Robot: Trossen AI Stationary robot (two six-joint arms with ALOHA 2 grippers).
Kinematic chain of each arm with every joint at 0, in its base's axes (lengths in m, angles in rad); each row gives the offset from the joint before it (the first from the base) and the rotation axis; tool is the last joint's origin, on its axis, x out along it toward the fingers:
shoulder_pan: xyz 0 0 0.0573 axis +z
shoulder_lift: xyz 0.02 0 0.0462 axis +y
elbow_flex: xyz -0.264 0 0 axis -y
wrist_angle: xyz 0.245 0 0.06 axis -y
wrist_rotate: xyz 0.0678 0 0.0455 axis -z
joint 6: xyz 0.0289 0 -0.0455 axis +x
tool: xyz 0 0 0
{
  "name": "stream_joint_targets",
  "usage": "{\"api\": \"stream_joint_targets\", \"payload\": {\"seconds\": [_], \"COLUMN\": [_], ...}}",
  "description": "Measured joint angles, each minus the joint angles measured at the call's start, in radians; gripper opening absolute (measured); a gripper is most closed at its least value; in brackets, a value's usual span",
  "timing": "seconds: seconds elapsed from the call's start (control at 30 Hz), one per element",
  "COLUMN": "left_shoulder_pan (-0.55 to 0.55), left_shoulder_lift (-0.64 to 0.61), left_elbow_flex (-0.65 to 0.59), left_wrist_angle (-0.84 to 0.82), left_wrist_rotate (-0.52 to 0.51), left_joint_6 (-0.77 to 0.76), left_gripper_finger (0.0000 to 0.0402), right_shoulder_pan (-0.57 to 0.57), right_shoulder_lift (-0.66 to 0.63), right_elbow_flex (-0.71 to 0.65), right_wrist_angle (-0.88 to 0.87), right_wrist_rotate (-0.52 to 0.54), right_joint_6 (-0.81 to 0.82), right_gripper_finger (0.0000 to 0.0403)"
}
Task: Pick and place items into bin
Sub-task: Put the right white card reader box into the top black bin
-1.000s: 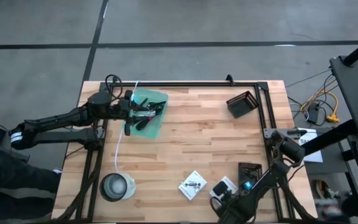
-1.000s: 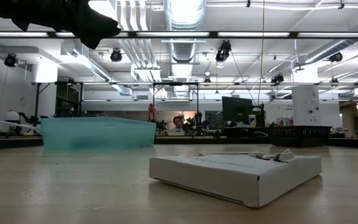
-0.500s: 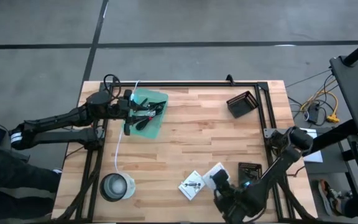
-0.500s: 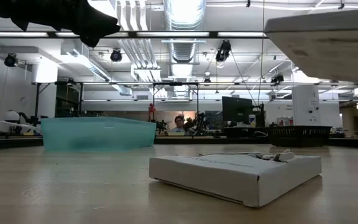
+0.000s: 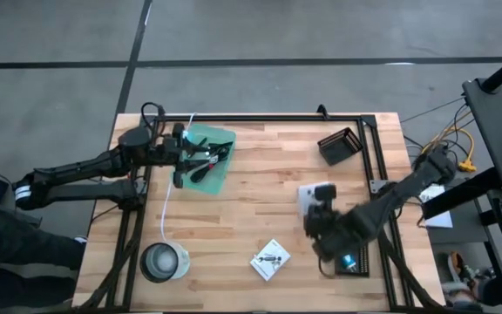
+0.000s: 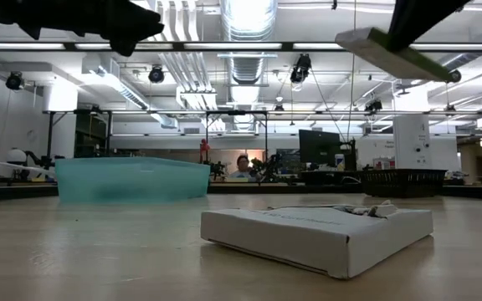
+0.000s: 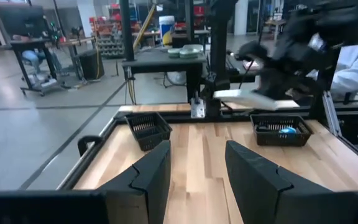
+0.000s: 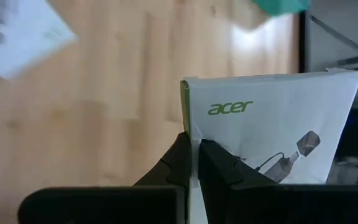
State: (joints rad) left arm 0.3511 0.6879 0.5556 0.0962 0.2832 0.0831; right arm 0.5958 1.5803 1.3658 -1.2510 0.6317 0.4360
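A white printed packet [image 5: 316,194] is up in the air in my right gripper [image 5: 321,212], which is shut on it; the low view shows that packet [image 6: 396,52] high and tilted. The second white packet [image 5: 270,259] lies flat on the wood near the table's near edge, close in the low view [image 6: 316,234]. The teal bin [image 5: 206,159] stands at the far left with dark small items [image 5: 209,155] inside. My left gripper [image 5: 181,159] hangs open above the bin's left rim, touching nothing. My right gripper pinches the white packet between its two fingers [image 8: 180,155] at one narrow edge, by the green-trimmed side [image 8: 188,121]. The packet is lifted clear of the table and extends beyond the fingertips, tilted in the low view.
A round silvery bowl [image 5: 164,262] stands at the near left. A long white cord [image 5: 166,205] runs from the bin toward it. One black basket [image 5: 339,146] sits at the far right and another [image 5: 350,255] at the near right. Bare wood lies in the middle.
My right gripper has lifted the white packet off the table near the near edge, carried it up and toward the far edge, and turned it, so it now hangs above the table's middle right. The second packet has stayed put.
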Motion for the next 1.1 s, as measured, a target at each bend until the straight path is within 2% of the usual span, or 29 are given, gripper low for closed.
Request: {"api": "stream_joint_targets", "payload": {"seconds": [0.17, 0.33, 0.57, 0.77, 1.1], "left_shoulder_pan": [0.000, 0.000, 0.000, 0.000, 0.000], "left_shoulder_lift": [0.005, 0.010, 0.027, 0.045, 0.111], "left_elbow_flex": [0.000, 0.000, 0.000, 0.000, 0.000], "left_wrist_angle": [0.028, 0.025, 0.026, 0.027, 0.073], "left_wrist_rotate": [0.000, 0.000, 0.000, 0.000, 0.000], "left_joint_6": [0.001, 0.001, 0.010, 0.011, 0.081], "left_gripper_finger": [0.0136, 0.0136, 0.0136, 0.0136, 0.0136], "right_shoulder_pan": [-0.139, -0.349, -0.639, -0.817, -1.033], "right_shoulder_lift": [-0.131, -0.263, -0.392, -0.387, -0.291], "right_elbow_flex": [-0.109, -0.224, -0.367, -0.416, -0.439], "right_wrist_angle": [-0.002, 0.000, 0.014, 0.015, 0.067], "right_wrist_rotate": [-0.014, -0.118, -0.221, -0.267, -0.263], "right_joint_6": [-0.164, -0.311, -0.653, -0.870, -1.162], "right_gripper_finger": [0.0011, 0.0011, 0.0011, 0.0011, 0.0011]}}
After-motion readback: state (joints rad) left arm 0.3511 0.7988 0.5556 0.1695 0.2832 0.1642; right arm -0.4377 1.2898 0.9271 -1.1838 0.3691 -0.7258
